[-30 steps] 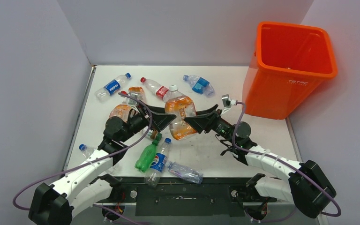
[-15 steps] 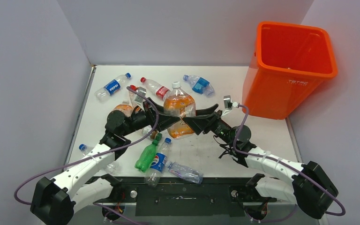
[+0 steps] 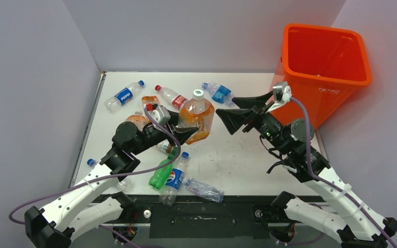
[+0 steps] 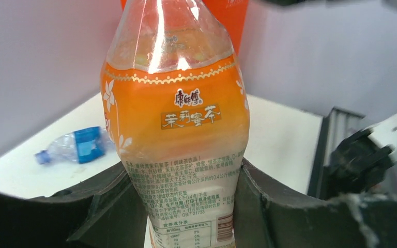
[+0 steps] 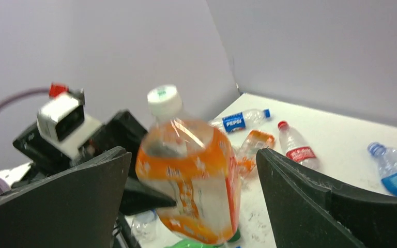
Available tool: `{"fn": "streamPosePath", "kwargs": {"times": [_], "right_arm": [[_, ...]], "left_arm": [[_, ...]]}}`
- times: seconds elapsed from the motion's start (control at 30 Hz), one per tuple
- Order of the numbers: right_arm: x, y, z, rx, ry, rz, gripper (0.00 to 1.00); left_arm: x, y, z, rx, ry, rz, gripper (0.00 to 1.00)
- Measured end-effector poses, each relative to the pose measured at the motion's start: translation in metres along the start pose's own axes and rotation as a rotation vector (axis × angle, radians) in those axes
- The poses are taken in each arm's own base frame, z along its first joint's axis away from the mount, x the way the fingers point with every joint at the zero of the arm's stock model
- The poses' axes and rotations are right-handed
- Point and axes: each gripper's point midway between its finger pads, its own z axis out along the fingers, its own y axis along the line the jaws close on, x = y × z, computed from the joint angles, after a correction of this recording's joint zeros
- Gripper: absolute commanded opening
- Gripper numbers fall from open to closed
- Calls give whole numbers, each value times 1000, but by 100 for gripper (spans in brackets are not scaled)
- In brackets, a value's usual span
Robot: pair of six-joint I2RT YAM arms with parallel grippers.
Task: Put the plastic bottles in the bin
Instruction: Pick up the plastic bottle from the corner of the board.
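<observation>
A large orange-labelled bottle (image 3: pixel 195 114) with a white cap stands upright above the table's middle, and my left gripper (image 3: pixel 185 125) is shut on its lower body. In the left wrist view both black fingers (image 4: pixel 108 199) press the bottle's label (image 4: pixel 178 129). My right gripper (image 3: pixel 231 112) hangs open just right of that bottle, apart from it. Its wrist view shows the bottle (image 5: pixel 188 170) beyond the wide-spread fingers (image 5: pixel 310 199). The orange bin (image 3: pixel 300 106) stands at the back right. Other plastic bottles lie on the table: a Pepsi one (image 3: pixel 124 95), a red-labelled one (image 3: pixel 171 97) and a blue-labelled one (image 3: pixel 218 93).
A green bottle (image 3: pixel 161 173), another Pepsi bottle (image 3: pixel 176 176) and a crushed clear one (image 3: pixel 204 189) lie near the front edge between the arms. An orange-tinted bottle (image 3: pixel 134 121) lies behind my left wrist. Grey walls close in the left, back and right sides.
My left gripper closed on the orange-labelled bottle and stood it upright. My right gripper opened, let go of it and drew back up and to the right, toward the bin.
</observation>
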Motion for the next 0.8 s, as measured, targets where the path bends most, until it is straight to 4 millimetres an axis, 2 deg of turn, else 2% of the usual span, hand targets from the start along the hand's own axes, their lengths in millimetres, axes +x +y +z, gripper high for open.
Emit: {"fn": "streamPosePath", "kwargs": {"times": [0.1, 0.2, 0.33, 0.43, 0.53, 0.67, 0.8], "right_arm": [[-26, 7, 9, 21, 1, -42, 97], [-25, 7, 19, 43, 46, -70, 97], [5, -2, 30, 65, 149, -85, 98], [29, -5, 38, 69, 218, -84, 94], [53, 6, 46, 50, 288, -95, 89], [76, 17, 53, 51, 333, -138, 76], [79, 9, 58, 97, 325, -155, 59]], "left_arm": [[14, 2, -1, -14, 30, 135, 28], [41, 10, -12, -51, 58, 198, 26], [67, 20, -22, -95, 105, 217, 24], [69, 21, -22, -106, 105, 224, 23], [64, 19, -20, -104, 81, 230, 23], [63, 16, -19, -99, 73, 230, 23], [67, 13, -20, -95, 80, 229, 22]]}}
